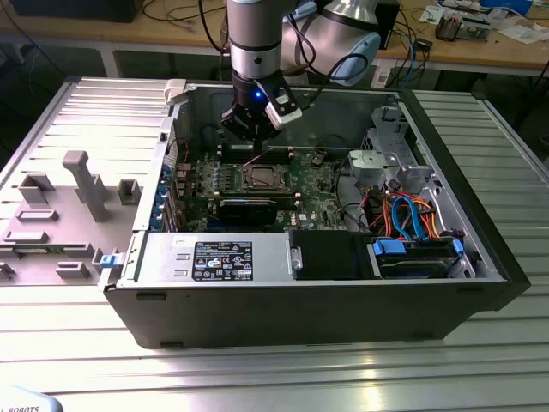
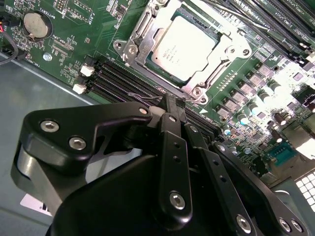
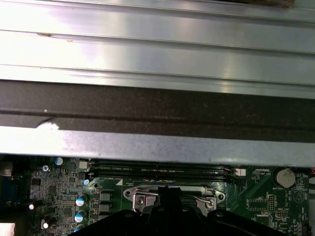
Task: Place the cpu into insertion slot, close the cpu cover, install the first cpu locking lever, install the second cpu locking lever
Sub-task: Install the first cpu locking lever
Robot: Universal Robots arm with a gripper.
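The cpu (image 2: 184, 46) lies flat in the insertion slot (image 2: 197, 91), silvery top up; in the exterior view the cpu (image 1: 261, 178) sits mid-board inside the open case. The cpu cover (image 2: 139, 42) is folded down, framing the chip. My gripper (image 2: 172, 102) hangs just beside the socket's edge with its black fingers (image 2: 173, 147) pressed together. A thin wire locking lever (image 2: 142, 96) runs along that edge and ends at the fingertips. In the exterior view the gripper (image 1: 254, 148) points down at the board just behind the socket. The first wrist view has the lever (image 3: 203, 200) by the socket's edge.
Long black memory slots (image 2: 123, 78) flank the socket, and a coin cell (image 2: 35, 24) sits further off. The case wall (image 3: 147, 103) rises close behind. A power supply (image 1: 214, 257) and a drive bay with blue and orange cables (image 1: 412, 223) fill the front. Grey plastic parts (image 1: 81, 184) lie outside.
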